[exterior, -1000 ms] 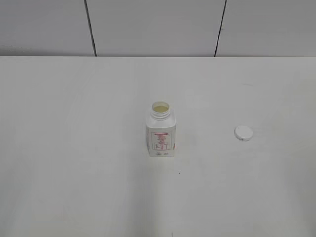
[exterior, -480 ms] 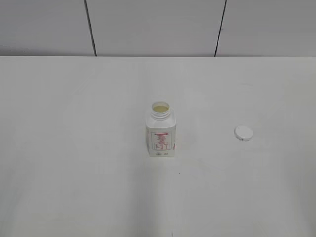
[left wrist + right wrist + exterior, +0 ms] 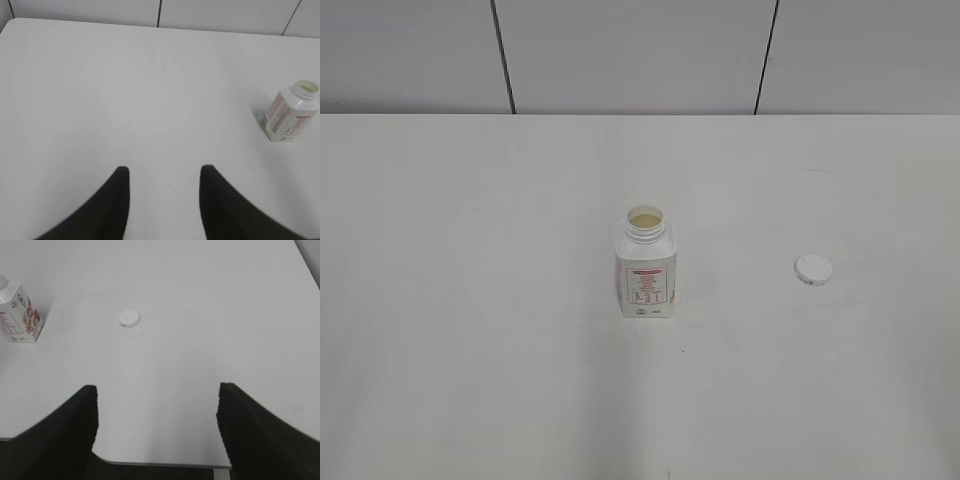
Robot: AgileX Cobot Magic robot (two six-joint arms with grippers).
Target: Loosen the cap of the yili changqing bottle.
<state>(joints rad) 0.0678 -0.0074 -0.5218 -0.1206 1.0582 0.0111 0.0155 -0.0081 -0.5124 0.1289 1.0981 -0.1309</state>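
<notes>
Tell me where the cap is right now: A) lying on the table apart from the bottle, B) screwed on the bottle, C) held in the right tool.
A: the cap lies on the table, apart from the open-necked bottle.

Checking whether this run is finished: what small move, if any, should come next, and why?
Probably none beyond keeping both arms back. The cap already lies on the table, apart from the upright, open-necked bottle, and both the left hand and right hand are open and empty.
</notes>
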